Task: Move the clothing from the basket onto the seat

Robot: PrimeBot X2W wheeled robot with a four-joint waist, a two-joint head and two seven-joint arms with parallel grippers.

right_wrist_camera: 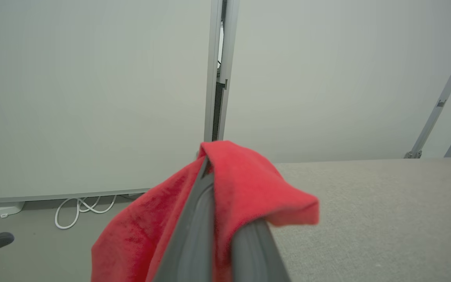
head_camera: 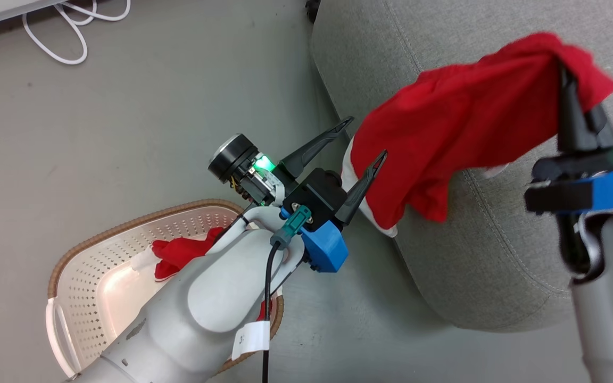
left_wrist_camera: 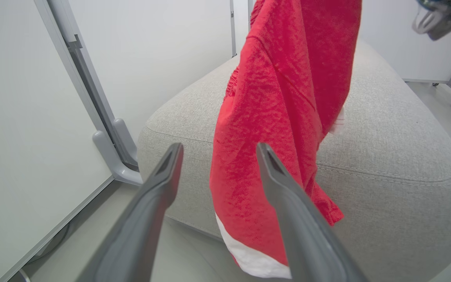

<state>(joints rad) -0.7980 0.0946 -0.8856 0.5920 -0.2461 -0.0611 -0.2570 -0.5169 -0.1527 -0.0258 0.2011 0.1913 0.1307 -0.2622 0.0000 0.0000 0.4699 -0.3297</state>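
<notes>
Nearest the head camera is my left forearm, lying across the basket [head_camera: 125,226]; the left gripper [head_camera: 367,136] stands beyond it with fingers spread wide and nothing between them. One red garment [head_camera: 181,255] lies crumpled in the basket, partly hidden under that forearm; this half of the task is not yet done.

Right gripper [head_camera: 578,106]: fingers pressed together, pinching a small fold at one end of the other red garment [head_camera: 461,122]; the cloth hangs from that pinch above the seat [head_camera: 498,239] and runs down past the seat's rounded edge on the basket side; its white-banded hem hangs beyond that edge, over the floor [head_camera: 125,133]. I cannot tell whether the cloth touches the cushion.

Risks, in my judgement:
- release at this position: the hem end of the cloth hangs outside the seat edge, so its weight could drag the whole piece off onto the floor; the carry wants to go further in from the edge first;
- thin grip: only a small fold is pinched; a quick swing could pull it free;
- snagging: the spread left fingers sit just beside the hanging hem; a move of either arm could catch it and tug the cloth back toward the basket.
</notes>
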